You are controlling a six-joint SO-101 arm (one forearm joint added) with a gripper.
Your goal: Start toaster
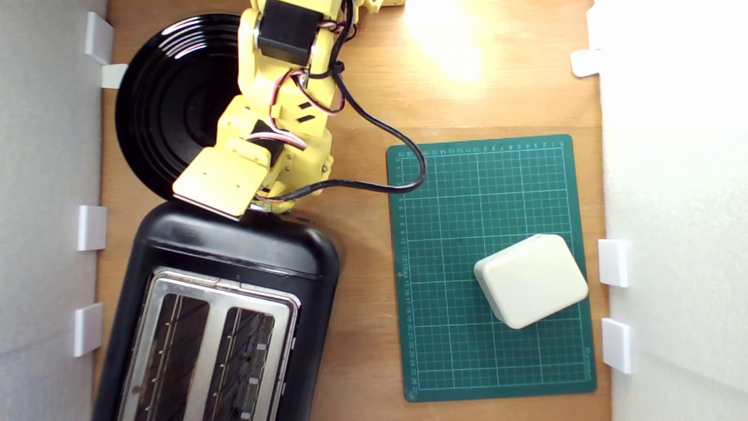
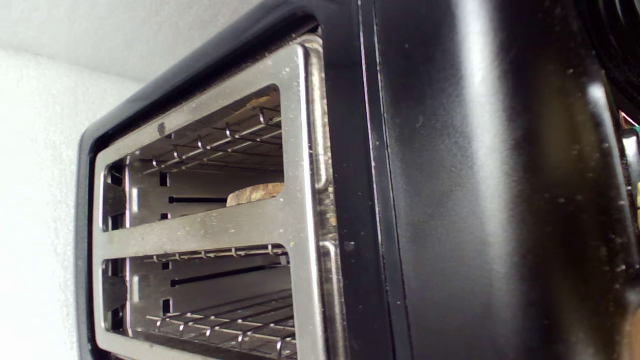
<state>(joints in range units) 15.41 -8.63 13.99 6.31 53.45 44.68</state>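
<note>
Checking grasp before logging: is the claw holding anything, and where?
Cannot tell. The claw is hidden under the yellow arm at the toaster's end; no fingers show in either view.

Looking close along the glossy black toaster (image 2: 475,200), showing its silver top plate (image 2: 295,220), two wire-lined slots, a brown bread slice (image 2: 255,192) sitting in one

The glossy black toaster (image 1: 234,257) stands upright, its silver two-slot top holding bread (image 2: 255,192) in one slot.

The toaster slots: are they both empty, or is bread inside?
Not both empty: the wrist view shows bread low in one slot of the toaster; the other looks empty.
</note>
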